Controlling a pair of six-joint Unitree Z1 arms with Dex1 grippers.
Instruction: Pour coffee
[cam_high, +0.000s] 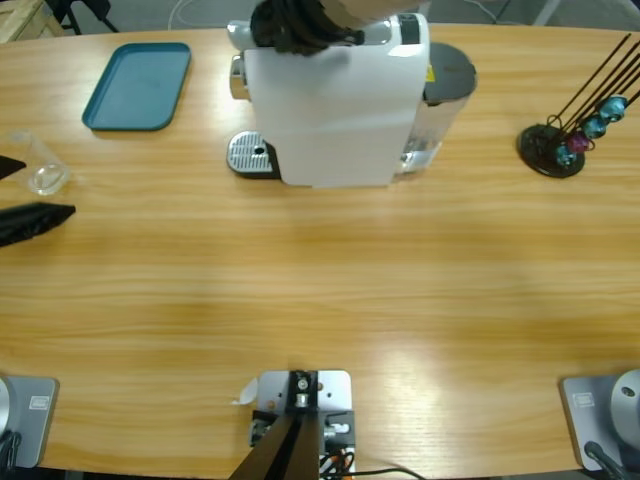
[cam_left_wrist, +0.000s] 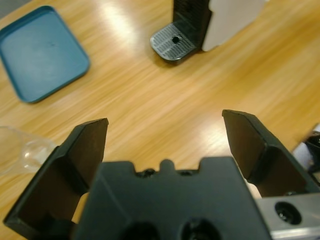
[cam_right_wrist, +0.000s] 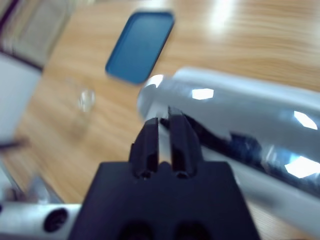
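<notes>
Pale wood ran the whole length of the desk, its grain catching soft glare; the left claw hung above it with its two black jaws spread wide and nothing between them; in the high view the same claw showed only as dark tips at the left edge. Ahead of that claw and a little to its right stood the white coffee machine, its perforated metal drip tray bare, with a dark hole at its middle; ahead and to its left lay the blue tray, flat on the wood and well apart from the machine. Just beside the left jaw, on its outer side, sat a clear plastic cup, near the jaw but not touching it; in the high view the cup stood beside the upper dark tip. The right claw had its jaws pressed narrow, almost together, with a slim gap showing; whether anything was pinched there could not be told; it sat over the top of the coffee machine, whose silver lever lay close under and beyond its tips; beyond that, to its left, the blue tray and the cup showed blurred. Far to the right of the machine stood a black wire rack with coloured capsules.
</notes>
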